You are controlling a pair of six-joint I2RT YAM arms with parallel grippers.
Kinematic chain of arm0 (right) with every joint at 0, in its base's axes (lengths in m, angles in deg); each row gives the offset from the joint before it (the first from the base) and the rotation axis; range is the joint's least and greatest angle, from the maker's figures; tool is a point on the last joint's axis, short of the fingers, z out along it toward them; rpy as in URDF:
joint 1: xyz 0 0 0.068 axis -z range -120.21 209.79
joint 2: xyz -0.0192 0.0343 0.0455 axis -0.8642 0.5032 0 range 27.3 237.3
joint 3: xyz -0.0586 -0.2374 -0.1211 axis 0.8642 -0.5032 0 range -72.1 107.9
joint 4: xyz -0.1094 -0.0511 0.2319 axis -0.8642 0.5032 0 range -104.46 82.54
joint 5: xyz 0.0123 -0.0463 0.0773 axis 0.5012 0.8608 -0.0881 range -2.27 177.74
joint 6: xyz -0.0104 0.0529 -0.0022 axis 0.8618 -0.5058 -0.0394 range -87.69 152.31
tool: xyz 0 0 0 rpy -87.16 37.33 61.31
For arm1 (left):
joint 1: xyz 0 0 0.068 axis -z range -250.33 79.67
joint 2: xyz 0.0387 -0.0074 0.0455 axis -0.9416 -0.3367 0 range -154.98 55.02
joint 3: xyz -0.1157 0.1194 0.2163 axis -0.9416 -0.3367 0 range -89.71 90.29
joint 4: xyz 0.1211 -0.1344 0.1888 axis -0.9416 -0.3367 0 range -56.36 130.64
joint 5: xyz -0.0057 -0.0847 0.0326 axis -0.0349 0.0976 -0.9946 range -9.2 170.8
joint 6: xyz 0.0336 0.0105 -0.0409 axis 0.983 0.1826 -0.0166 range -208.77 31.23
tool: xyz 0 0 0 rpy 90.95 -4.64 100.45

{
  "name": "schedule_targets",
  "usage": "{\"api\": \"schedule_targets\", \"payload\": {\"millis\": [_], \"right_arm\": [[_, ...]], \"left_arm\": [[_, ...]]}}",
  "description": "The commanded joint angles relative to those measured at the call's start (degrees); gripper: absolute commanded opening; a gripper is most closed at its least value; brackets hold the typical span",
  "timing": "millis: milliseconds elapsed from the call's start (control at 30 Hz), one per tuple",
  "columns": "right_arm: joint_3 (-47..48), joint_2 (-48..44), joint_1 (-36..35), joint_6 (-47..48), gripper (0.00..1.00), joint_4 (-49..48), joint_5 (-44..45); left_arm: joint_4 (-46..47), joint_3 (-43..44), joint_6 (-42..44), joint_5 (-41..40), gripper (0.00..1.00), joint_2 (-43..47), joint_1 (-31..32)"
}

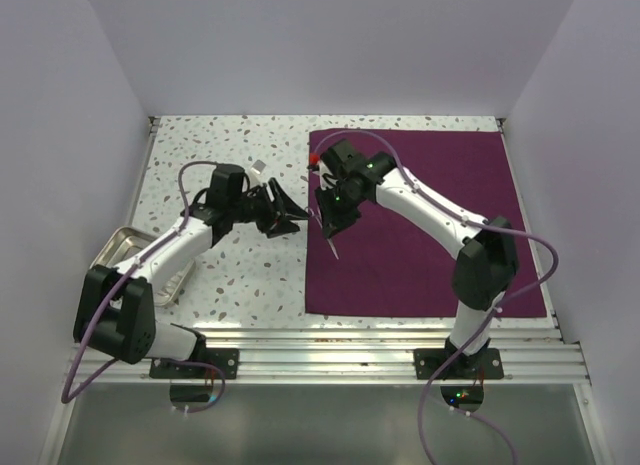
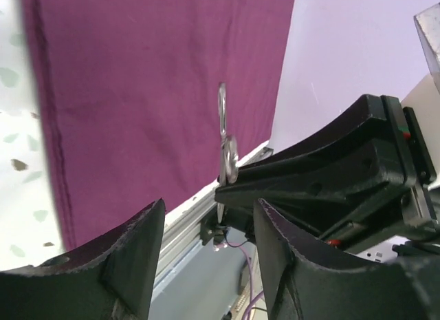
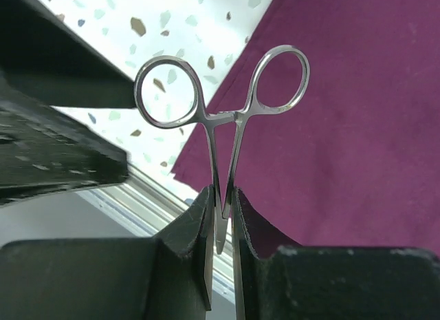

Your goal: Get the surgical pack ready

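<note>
A large dark-purple cloth (image 1: 400, 275) lies spread flat and unfolded over the right half of the table (image 1: 240, 285), its left edge near the table's middle

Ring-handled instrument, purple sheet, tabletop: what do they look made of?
Ring-handled instrument: polished metal, probably stainless steel, going by the bright silvery sheen and the highlights on the rings.
Purple sheet: woven cloth with a matte finish. It lies soft and flat and has a hemmed edge.
Tabletop: white with scattered dark chips, a terrazzo look. It could be stone or printed laminate; I can't tell.

Matt maroon cloth sheet (image 1: 400, 265), shiny steel forceps (image 3: 221, 116), smooth speckled table (image 1: 220, 150)
</note>
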Motion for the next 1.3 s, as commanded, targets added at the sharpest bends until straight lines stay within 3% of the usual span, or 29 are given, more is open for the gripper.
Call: {"api": "schedule_targets", "payload": {"millis": [0, 367, 633, 700, 767, 800, 833, 867, 933, 967, 1133, 1267], "right_arm": [[-1.6, -5.1, -1.2, -0.8, 0.0, -0.4, -0.7], [-4.1, -9.7, -4.6, -1.2, 0.0, 0.0, -1.0], [-5.5, -11.6, -5.5, -1.2, 0.0, -0.8, -1.5], [-5.7, -11.7, -5.5, -1.4, 0.0, -0.7, -1.3], [-5.5, -11.5, -5.5, -1.3, 0.1, -0.2, -1.0], [-5.1, -11.4, -5.6, -0.9, 0.21, 0.9, 0.3], [-4.8, -11.5, -5.5, -0.9, 0.42, 1.7, 1.8], [-4.5, -11.8, -5.5, -0.7, 0.5, 2.5, 2.8], [-4.4, -13.1, -5.5, 0.4, 0.65, 3.6, 6.3], [-4.9, -13.5, -5.3, 0.8, 0.68, 3.5, 7.2], [-9.6, -17.2, -4.2, 2.2, 0.73, 3.3, 8.1], [-13.7, -19.7, -3.7, 2.2, 0.73, 2.5, 6.6]], "left_arm": [[4.5, -2.5, -4.4, -2.8, 0.57, 2.5, 2.1], [8.8, -5.2, -10.2, -6.6, 0.47, 3.9, 7.6], [11.1, -6.2, -11.5, -7.4, 0.0, 5.5, 7.8], [11.2, -6.7, -11.7, -7.5, 0.0, 6.3, 7.7], [9.7, -6.5, -11.2, -8.9, 0.0, 7.8, 7.7], [7.0, -6.2, -10.0, -9.6, 0.0, 8.4, 7.3], [2.1, -5.7, -9.0, -10.4, 0.0, 9.0, 6.8], [-1.1, -4.4, -7.5, -11.3, 0.0, 9.6, 6.0], [-12.8, -2.8, -1.9, -14.0, 0.0, 11.8, 1.9], [-16.9, -1.3, 0.4, -14.8, 0.0, 13.3, -0.2], [-40.3, 7.6, 19.1, -26.8, 0.0, 16.9, -18.3], [-47.8, 13.2, 30.4, -37.8, 0.0, 16.7, -31.7]]}}
